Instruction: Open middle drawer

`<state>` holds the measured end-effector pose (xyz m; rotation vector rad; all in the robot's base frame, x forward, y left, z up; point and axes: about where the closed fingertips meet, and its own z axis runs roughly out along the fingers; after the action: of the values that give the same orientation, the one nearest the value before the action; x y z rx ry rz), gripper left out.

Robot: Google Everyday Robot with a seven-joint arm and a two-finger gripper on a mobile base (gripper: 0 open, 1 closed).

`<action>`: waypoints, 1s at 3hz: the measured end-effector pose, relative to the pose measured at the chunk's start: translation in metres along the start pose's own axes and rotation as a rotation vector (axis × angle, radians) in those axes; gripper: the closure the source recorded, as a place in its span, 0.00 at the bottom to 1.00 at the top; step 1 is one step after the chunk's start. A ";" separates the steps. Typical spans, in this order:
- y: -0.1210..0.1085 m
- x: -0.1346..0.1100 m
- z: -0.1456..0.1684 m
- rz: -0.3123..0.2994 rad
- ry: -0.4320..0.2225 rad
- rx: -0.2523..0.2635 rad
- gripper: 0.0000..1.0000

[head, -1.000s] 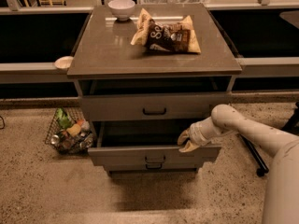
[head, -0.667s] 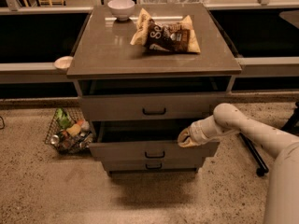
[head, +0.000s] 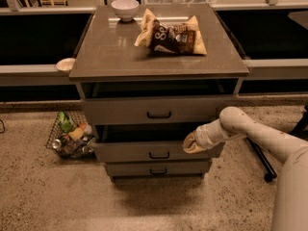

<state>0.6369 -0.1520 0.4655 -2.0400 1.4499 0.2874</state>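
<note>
The middle drawer (head: 126,151) is the mid-sized grey-brown front of the cabinet, with a small black bar handle (head: 159,154). It stands pulled out a little, with a dark gap above it. My gripper (head: 191,143) is at the top edge of this drawer front, right of the handle, with the pale arm reaching in from the right. The top drawer (head: 120,110) and the bottom drawer (head: 130,168) are above and below it.
A chip bag (head: 174,35) and a white bowl (head: 124,8) sit on the cabinet top (head: 106,52). A wire basket (head: 70,136) of items stands on the floor to the left. A black stand leg (head: 260,160) is at the right. Counters run behind.
The middle drawer front has slid back toward the cabinet, so more of the bottom drawer shows. My gripper is still at about the same spot.
</note>
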 end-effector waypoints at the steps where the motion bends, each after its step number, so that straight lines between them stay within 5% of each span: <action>1: 0.005 -0.001 0.006 -0.011 0.036 -0.035 0.11; 2: 0.010 0.001 0.008 -0.012 0.072 -0.053 0.00; 3: 0.015 0.005 0.013 0.002 0.088 -0.079 0.00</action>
<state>0.6271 -0.1512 0.4471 -2.1384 1.5156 0.2624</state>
